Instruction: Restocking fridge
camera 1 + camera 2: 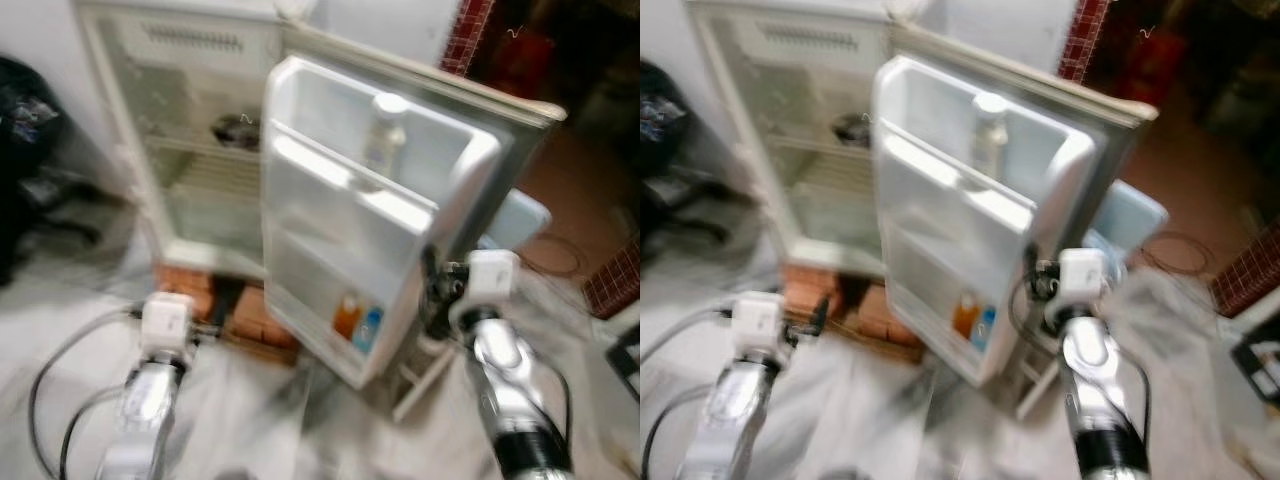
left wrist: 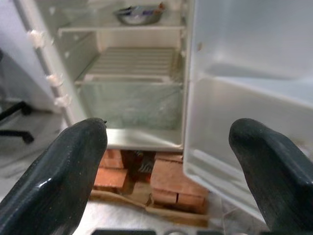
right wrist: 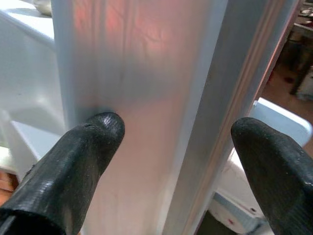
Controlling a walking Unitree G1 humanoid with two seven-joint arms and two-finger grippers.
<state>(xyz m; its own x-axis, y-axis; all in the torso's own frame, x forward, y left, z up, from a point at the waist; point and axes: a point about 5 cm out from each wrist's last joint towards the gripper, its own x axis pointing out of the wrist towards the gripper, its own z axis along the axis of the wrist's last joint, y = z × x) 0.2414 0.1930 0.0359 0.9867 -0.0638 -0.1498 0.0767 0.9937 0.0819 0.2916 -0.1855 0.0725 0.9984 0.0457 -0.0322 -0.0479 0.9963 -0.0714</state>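
Fridge (image 1: 200,150) stands before me with its door (image 1: 370,210) swung wide open, and I place everything by that door. From my head the picture is blurred, yet I make out a pale bottle (image 1: 385,135) upright in the door's upper shelf and an orange container (image 1: 346,317) beside a blue one (image 1: 368,329) in its lowest shelf. Past the door's hinge side, a dark bowl-like thing (image 1: 235,130) sits on an inner shelf of the cabinet. My left wrist camera shows what the head views do not make plain: that thing is a metal bowl (image 2: 139,13) on the upper shelf, with a ribbed white shelf below it, and the cabinet rests on red bricks (image 2: 168,183) under its base. My right wrist camera looks close at the door's free edge (image 3: 146,112). My right gripper (image 3: 178,147) is spread wide, holding nothing, with one finger (image 3: 85,152) on the door's inner side of that edge; whether it touches I cannot tell. My left gripper (image 2: 176,166) is also spread wide and empty, low before the cabinet, apart from the door.
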